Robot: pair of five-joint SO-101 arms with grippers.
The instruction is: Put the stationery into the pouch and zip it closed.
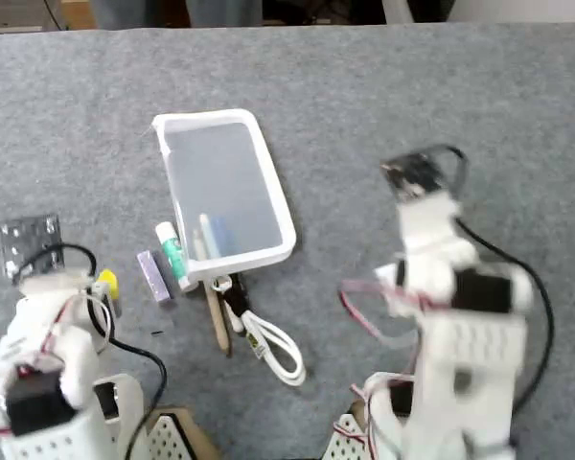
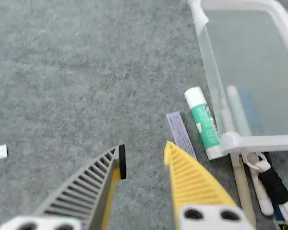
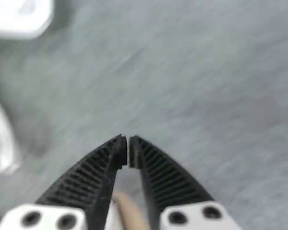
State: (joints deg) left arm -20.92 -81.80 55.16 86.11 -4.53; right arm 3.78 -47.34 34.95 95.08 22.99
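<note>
Plainly the left gripper is the nearer one: its fingers stand apart, and the purple block lies just beyond the yellow finger, its long axis roughly in line with the gripper's reach. The glue stick lies next, parallel to the block and just beside the pouch. Farther right, well apart from the pouch, the right gripper has its fingers pressed together.

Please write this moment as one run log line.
left pincer open, beside eraser | right pincer shut, over grey table | glue stick beside pouch, outside, pencil end sticking out from pouch edge
</note>
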